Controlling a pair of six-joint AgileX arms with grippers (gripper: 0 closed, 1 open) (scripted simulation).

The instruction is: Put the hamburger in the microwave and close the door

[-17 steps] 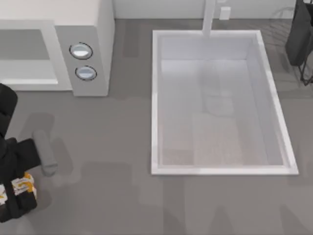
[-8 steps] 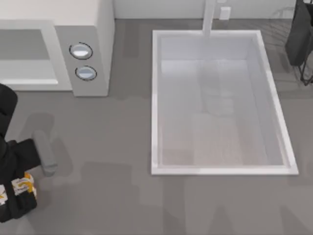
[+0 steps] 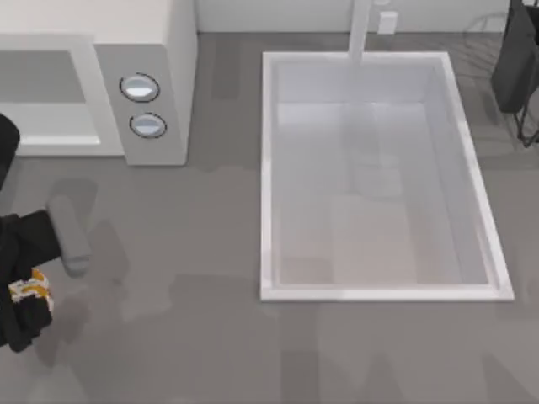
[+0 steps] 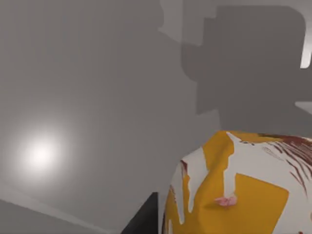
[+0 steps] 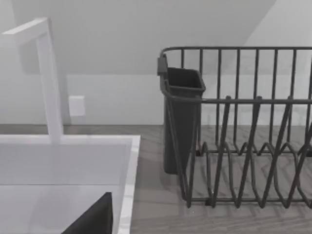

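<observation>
The hamburger (image 3: 30, 287), whitish with orange patches, sits between the black fingers of my left gripper (image 3: 27, 295) at the table's left edge, in front of the microwave (image 3: 156, 50). In the left wrist view the hamburger (image 4: 243, 185) hangs above bare grey table. The microwave's front shows a white frame around a grey recess (image 3: 42, 80), with two silver knobs (image 3: 140, 87) to its right. The door is out of view. My right arm (image 3: 515, 55) stays parked in front of the sink and the dish rack, out of the top view.
A white sink basin (image 3: 268, 168) with a faucet (image 3: 360, 29) takes up the table's middle and right. A dark dish rack (image 5: 243, 146) with a cutlery cup stands beyond the sink's right side. A grey rod-like part (image 3: 69, 236) juts beside my left arm.
My left arm has carried the hamburger toward the microwave and slightly left. The right arm has not moved.
</observation>
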